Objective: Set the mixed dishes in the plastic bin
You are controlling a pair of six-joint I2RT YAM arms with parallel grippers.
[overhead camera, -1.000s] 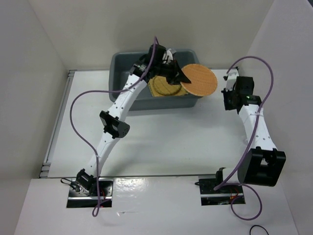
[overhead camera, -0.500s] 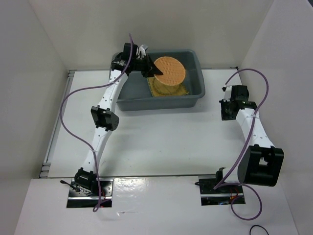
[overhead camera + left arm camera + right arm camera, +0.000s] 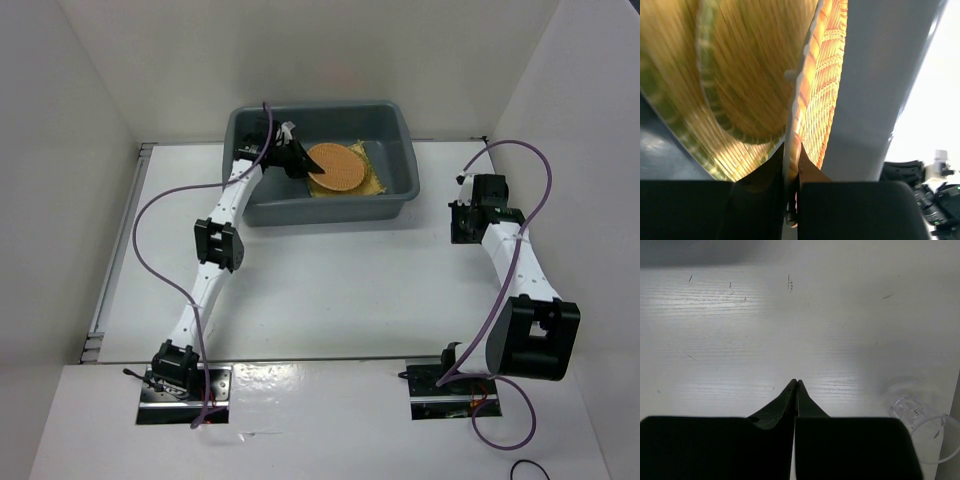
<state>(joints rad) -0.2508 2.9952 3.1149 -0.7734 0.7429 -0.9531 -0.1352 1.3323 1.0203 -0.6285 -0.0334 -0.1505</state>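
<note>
The orange woven disc (image 3: pixel 337 167) lies low inside the grey plastic bin (image 3: pixel 400 190), and my left gripper (image 3: pixel 304 166) is shut on its left edge. In the left wrist view the disc (image 3: pixel 822 75) stands edge-on between the jaws of that gripper (image 3: pixel 792 155), with a yellow woven disc (image 3: pixel 740 75) behind it and the bin wall (image 3: pixel 875 90) to its right. The yellow mat (image 3: pixel 369 181) shows under the orange disc. My right gripper (image 3: pixel 465 222) (image 3: pixel 796 382) is shut and empty, low over the table to the right of the bin. A clear plastic cup (image 3: pixel 919 424) lies just to its right.
White walls enclose the table on three sides. The right wall's foot (image 3: pixel 952 430) runs just past the cup. A metal rail (image 3: pixel 118 250) lines the table's left edge. The left arm's purple cable (image 3: pixel 150 215) loops out to the left.
The left arm has swung the orange disc leftward from above the bin's right rim and lowered it into the bin. The right arm shifted slightly, then held still.
</note>
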